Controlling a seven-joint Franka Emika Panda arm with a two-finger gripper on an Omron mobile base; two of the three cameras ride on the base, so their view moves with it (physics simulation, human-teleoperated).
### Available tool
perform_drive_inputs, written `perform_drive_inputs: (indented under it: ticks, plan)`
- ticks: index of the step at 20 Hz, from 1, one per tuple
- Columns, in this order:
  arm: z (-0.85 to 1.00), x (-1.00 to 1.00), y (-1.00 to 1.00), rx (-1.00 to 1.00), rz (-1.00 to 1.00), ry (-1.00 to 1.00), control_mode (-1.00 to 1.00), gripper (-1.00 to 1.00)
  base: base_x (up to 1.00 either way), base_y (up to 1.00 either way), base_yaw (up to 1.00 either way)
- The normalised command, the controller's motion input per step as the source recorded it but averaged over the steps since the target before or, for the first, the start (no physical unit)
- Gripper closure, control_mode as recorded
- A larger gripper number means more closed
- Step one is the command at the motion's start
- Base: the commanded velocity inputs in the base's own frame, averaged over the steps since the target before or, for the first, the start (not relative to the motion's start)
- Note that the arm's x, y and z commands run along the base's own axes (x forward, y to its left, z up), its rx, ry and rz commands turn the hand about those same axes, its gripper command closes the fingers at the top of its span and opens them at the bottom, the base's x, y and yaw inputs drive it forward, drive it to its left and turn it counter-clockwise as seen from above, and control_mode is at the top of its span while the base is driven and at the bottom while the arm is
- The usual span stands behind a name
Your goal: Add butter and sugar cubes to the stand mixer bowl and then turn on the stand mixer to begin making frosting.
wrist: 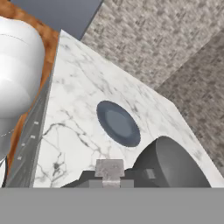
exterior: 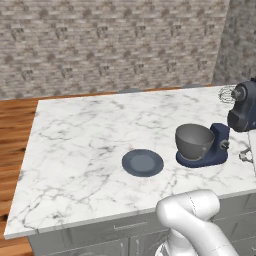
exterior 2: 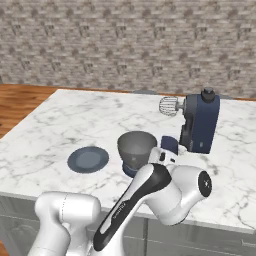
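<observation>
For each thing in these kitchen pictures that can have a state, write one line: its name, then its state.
Mixer: head tilted back, whisk lifted clear of the bowl.
Bowl: upright on the mixer base, inside looks bare.
Plate: flat on the counter, nothing on it.
Gripper: shut, close by the mixer's silver knob.

The stand mixer bowl [exterior: 194,141] sits on the base of the stand mixer [exterior: 235,125], on the counter [exterior: 80,135]. The mixer's head is tilted back, its whisk [exterior: 227,93] raised behind and above the bowl. A plate [exterior: 142,162] lies flat on the counter left of the bowl, near it but apart. A wall [exterior: 100,40] stands behind the counter.
</observation>
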Motion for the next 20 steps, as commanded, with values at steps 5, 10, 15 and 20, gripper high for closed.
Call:
perform_drive_inputs:
  ticks: [5,10,15,20]
  plan:
    - [0.76,0.05,0.24,-0.26,-0.02,-0.04,-1.00,1.00,0.00,0.00,0.00]
    - [0.67,0.20,0.35,-0.27,0.00,0.00,-1.00,1.00,0.00,0.00,0.00]
    - [0.39,0.31,0.57,-0.26,0.00,0.01,-1.00,1.00,0.00,0.00,0.00]
    - [0.03,0.55,0.44,-0.22,0.00,0.03,-1.00,1.00,0.00,0.00,0.00]
